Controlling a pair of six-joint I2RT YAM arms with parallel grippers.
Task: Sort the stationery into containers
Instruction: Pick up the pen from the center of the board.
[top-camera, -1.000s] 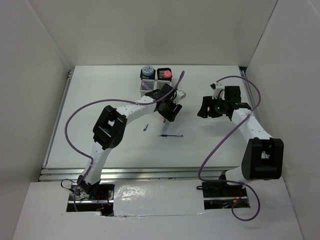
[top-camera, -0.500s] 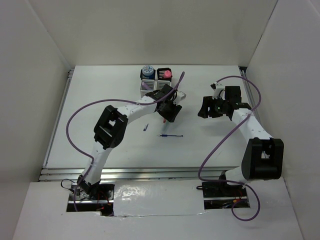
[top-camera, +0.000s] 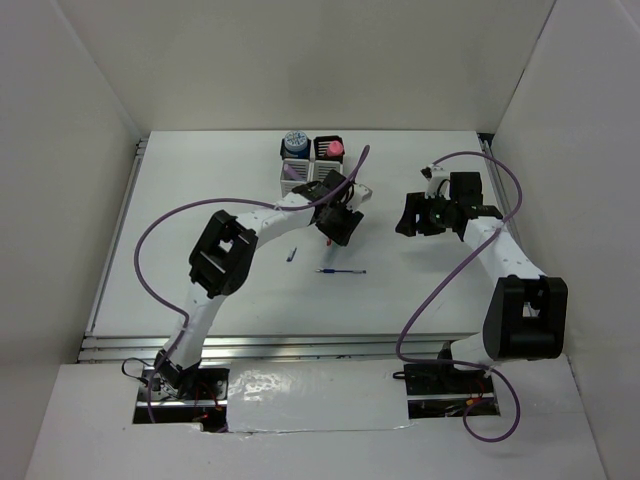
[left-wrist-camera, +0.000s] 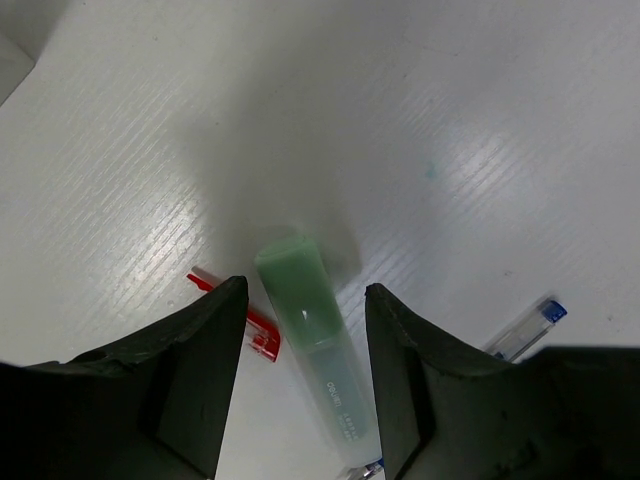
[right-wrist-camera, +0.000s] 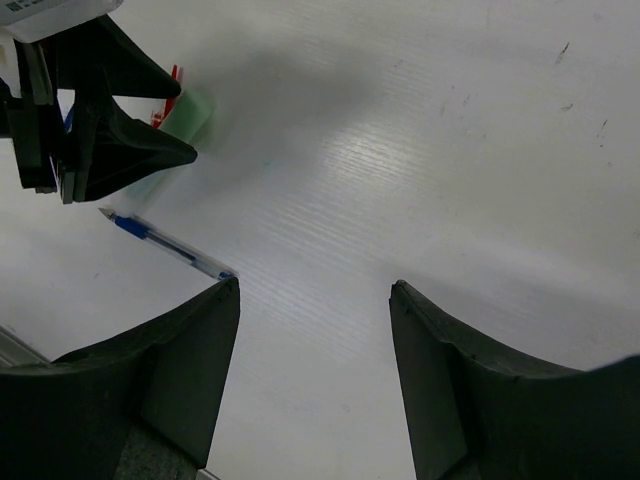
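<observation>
**Desk** (top-camera: 200, 220): white, ribbed, and faintly glossy. It carries every item described here.

**Cups** (top-camera: 321, 140): a block of four at the far edge, already holding some pieces. We place it just beyond the left arm's (top-camera: 250, 225) wrist.

**Left jaws:** wide open and holding nothing. In the left wrist view they straddle the green stick (left-wrist-camera: 315, 340), with a gap of desk showing on either side of it.

**Right jaws:** also wide open and empty, over bare desk and well apart from the cups.

**Green stick:** lies flat near the middle of the desk, between the left jaws, with its capped end pointing away from the wrist.

- We judge it light and rigid, with smooth plastic faces that could slip under a weak pinch.
- Its stubby, flat-sided body suits a grip across the mid-length. There the jaws meet parallel faces and the piece should hang level.

**Blue pen** (left-wrist-camera: 520, 330): lies near the stick on its right, with its tip at the stick's near end. It is thin, light, and liable to roll.

**Red pen** (left-wrist-camera: 235, 308): lies just beside the stick on its left, with its middle running under the left finger (left-wrist-camera: 190, 380).

- We cannot tell whether it touches the stick.
- We judge it the likeliest thing to be caught as the jaws close.
</observation>
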